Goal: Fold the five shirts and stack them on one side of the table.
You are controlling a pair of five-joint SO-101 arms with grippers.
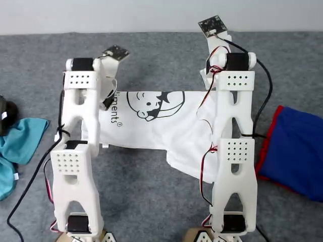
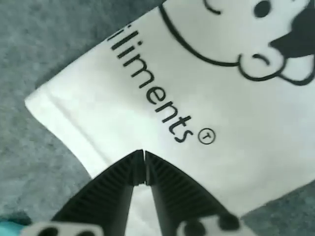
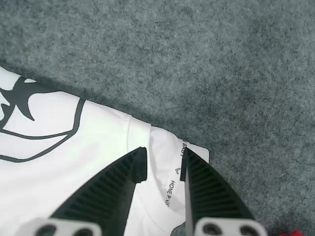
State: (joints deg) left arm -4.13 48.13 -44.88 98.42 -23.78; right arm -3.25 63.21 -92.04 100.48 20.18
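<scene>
Two close-ups on what the arms hide from above. From the left wrist: left gripper (image 2: 144,156) with jaws closed tip to tip over the white shirt (image 2: 206,88), near its hemmed edge; no telling whether cloth is pinched. From the right wrist: right gripper (image 3: 163,160) with jaws slightly apart, astride the collar label (image 3: 170,191). From above: white shirt spread mid-table on grey cloth (image 1: 151,201), teal shirt (image 1: 22,141) at the left edge, blue shirt (image 1: 298,151) at the right, both well apart from it.
</scene>
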